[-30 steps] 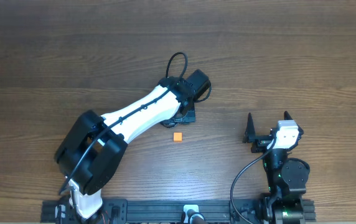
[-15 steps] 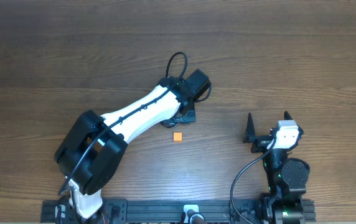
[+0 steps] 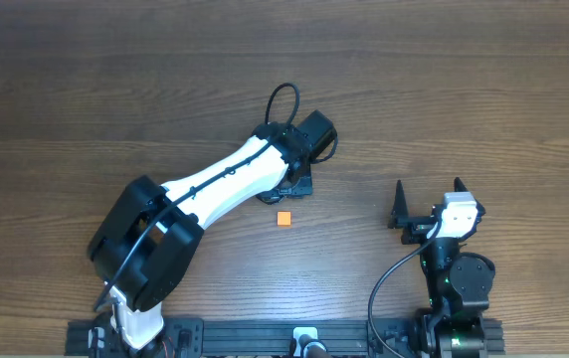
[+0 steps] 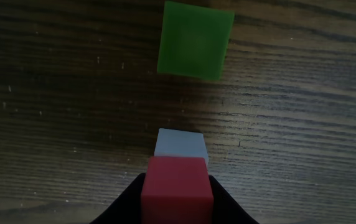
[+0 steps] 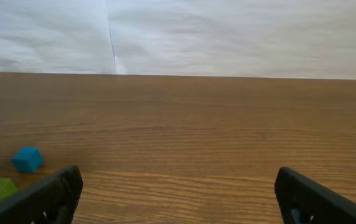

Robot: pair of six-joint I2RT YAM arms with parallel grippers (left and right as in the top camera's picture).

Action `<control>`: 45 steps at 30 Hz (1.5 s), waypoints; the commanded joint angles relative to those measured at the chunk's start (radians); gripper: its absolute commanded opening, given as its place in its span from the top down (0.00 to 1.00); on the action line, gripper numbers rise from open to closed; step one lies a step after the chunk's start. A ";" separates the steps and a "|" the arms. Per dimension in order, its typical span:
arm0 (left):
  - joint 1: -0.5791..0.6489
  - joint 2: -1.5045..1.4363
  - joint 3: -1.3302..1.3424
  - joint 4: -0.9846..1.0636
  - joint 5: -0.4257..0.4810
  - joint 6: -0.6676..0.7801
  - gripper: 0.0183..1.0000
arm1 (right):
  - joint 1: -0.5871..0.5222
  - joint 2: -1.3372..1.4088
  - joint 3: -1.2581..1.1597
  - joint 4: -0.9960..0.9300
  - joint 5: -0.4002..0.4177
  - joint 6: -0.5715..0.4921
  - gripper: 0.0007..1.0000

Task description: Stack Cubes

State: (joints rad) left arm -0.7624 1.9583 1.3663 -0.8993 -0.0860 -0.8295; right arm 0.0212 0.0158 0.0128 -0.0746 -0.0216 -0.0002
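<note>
Left wrist view is showing you the left gripper [image 4: 177, 198] squeezing the red cube [image 4: 177, 180], holding it in line with the grey cube [image 4: 179, 144], probably for stacking.

Likely a robot lab bench: wood-grain tabletop [image 3: 115, 80], plain white backdrop [image 5: 240, 37], black mounting rail [image 3: 235, 335].

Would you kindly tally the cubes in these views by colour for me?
small red cube: 1
small white cube: 1
small green cube: 1
small blue cube: 1
small orange cube: 1
Total: 5 cubes
</note>
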 commanded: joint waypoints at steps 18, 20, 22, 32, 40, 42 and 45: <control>0.008 0.019 -0.007 0.006 -0.016 0.011 0.38 | 0.006 -0.010 -0.008 0.002 -0.011 0.003 0.01; 0.008 0.019 -0.007 0.006 -0.016 0.011 0.14 | 0.006 -0.010 -0.008 0.002 -0.011 0.003 0.01; 0.008 0.018 -0.007 0.006 -0.011 0.007 0.03 | 0.006 -0.010 -0.008 0.002 -0.011 0.003 0.01; -0.014 -0.066 -0.008 -0.006 0.000 -0.045 0.00 | 0.006 -0.010 -0.008 0.002 -0.011 0.003 0.01; -0.087 -0.181 -0.090 -0.010 0.045 -0.116 0.00 | 0.006 -0.010 -0.008 0.002 -0.011 0.003 0.01; -0.107 -0.205 -0.143 0.004 0.049 -0.137 0.00 | 0.006 -0.010 -0.008 0.002 -0.011 0.003 0.01; -0.124 -0.225 -0.214 0.042 0.056 -0.153 0.00 | 0.006 -0.010 -0.008 0.002 -0.011 0.003 0.01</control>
State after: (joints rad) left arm -0.8783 1.7550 1.2095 -0.8715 -0.0475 -0.9394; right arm 0.0212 0.0158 0.0128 -0.0746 -0.0216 -0.0002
